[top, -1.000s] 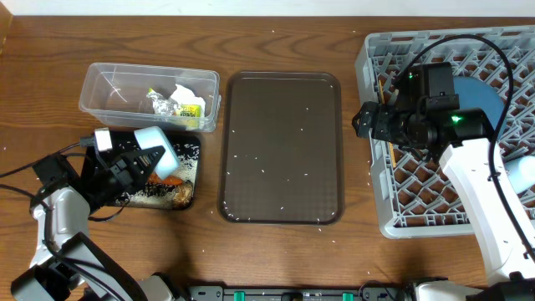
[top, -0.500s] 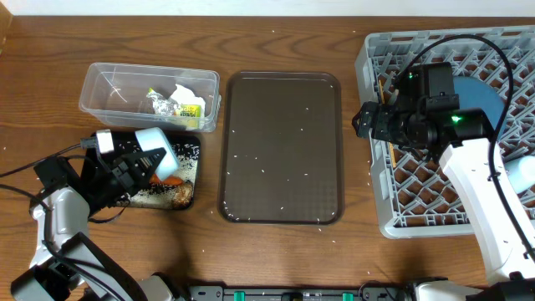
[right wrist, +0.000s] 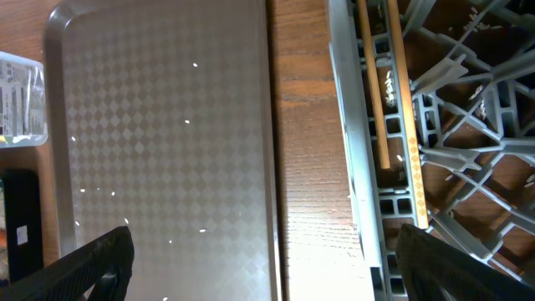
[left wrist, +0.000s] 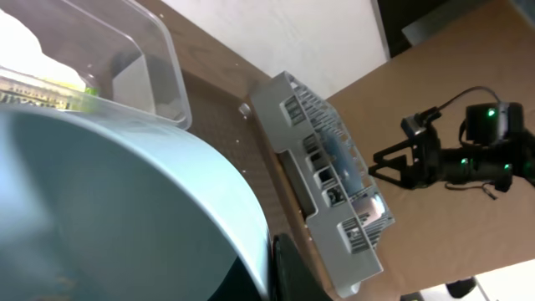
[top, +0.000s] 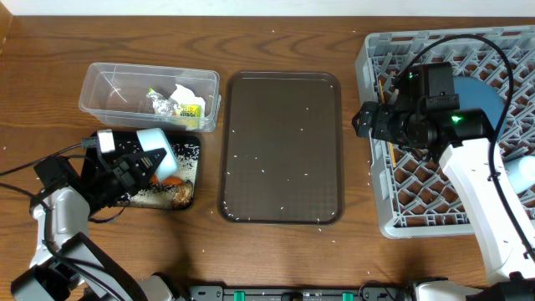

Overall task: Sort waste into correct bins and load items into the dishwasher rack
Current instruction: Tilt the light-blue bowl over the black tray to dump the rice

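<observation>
My left gripper (top: 144, 164) is shut on the small light-blue cup (top: 156, 144), held tilted over the black tray (top: 191, 149). The tray holds white rice (top: 155, 194), the orange carrot (top: 171, 180) and the brown lump (top: 182, 197). In the left wrist view the cup (left wrist: 125, 209) fills the lower left. The wrapper (top: 179, 100) lies in the clear tub (top: 99, 84). My right gripper (top: 366, 122) is open and empty over the left edge of the grey rack (top: 376, 58). The rack holds the dark-blue bowl (top: 486, 102) and chopsticks (right wrist: 375, 92). The pink cup is out of view.
A brown serving tray (top: 282, 146) speckled with rice grains lies in the middle; it also shows in the right wrist view (right wrist: 159, 142). A pale bowl (top: 523, 176) sits at the rack's right edge, partly behind my right arm. Loose grains dot the wooden table (top: 284, 25).
</observation>
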### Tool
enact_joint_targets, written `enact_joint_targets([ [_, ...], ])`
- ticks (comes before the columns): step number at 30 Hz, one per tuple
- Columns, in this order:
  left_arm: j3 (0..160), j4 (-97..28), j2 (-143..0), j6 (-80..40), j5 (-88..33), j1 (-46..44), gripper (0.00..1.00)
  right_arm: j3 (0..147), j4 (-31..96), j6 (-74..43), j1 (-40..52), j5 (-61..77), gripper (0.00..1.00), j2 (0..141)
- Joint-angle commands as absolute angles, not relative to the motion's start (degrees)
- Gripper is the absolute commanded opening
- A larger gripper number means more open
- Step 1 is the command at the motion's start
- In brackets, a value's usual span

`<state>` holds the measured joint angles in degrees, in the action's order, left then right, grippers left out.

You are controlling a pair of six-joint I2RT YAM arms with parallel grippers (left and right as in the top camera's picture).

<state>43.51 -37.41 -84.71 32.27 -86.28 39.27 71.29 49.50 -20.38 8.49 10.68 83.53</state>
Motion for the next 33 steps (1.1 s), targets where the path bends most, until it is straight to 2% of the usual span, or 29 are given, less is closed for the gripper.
enact_joint_targets([
  [1,43.35,-37.65,-84.60,32.91,-89.01,39.20,0.06,71.13,49.67,-20.78,9.08,10.33,0.95,83.70],
  [5,43.40,-38.09,-84.40,30.59,-89.60,39.05,0.06,71.13,49.47,-20.80,9.08,10.33,0.95,83.70],
  [7,43.35,-37.67,-84.51,35.11,-83.20,38.81,0.06,71.13,49.50,-20.78,9.08,10.33,0.95,83.70],
  [8,43.35,-36.97,-84.66,32.10,-82.61,38.83,0.06,71.13,49.47,-20.78,9.08,10.33,0.95,83.70],
  [10,43.42,-37.67,-84.62,27.57,-90.06,39.11,0.06,71.13,49.52,-20.78,9.08,10.33,0.95,83.70],
  [13,43.46,-36.71,-84.29,31.79,-84.73,38.59,0.06,71.13,49.45,-20.78,9.08,10.31,0.95,83.70],
  [16,43.46,-36.88,-84.31,28.86,-90.04,38.61,0.06,71.13,49.58,-20.78,9.08,10.33,0.95,83.70],
  [18,43.44,-36.25,-84.25,32.62,-84.09,38.17,0.06,71.11,49.58,-20.78,9.08,10.31,0.95,83.70],
  [21,43.46,-36.10,-84.25,29.71,-89.56,38.26,0.06,71.13,49.50,-20.78,9.08,10.31,0.95,83.70],
  [23,43.46,-35.33,-84.25,32.80,-88.29,38.04,0.06,71.11,49.47,-20.78,9.08,10.31,0.95,83.70],
  [26,43.46,-35.14,-84.23,28.23,-89.38,38.06,0.06,71.11,49.45,-20.78,9.08,10.33,0.95,83.70],
  [29,43.42,-35.07,-84.23,29.06,-81.95,37.91,0.06,71.11,49.47,-20.78,9.08,10.31,0.95,83.70],
  [31,43.40,-35.62,-84.23,25.32,-87.33,37.89,0.06,71.11,49.50,-20.75,9.08,10.31,0.96,83.70],
  [33,43.40,-35.18,-84.23,29.80,-87.33,37.50,0.06,71.11,49.63,-20.75,9.08,10.31,0.96,83.70],
])
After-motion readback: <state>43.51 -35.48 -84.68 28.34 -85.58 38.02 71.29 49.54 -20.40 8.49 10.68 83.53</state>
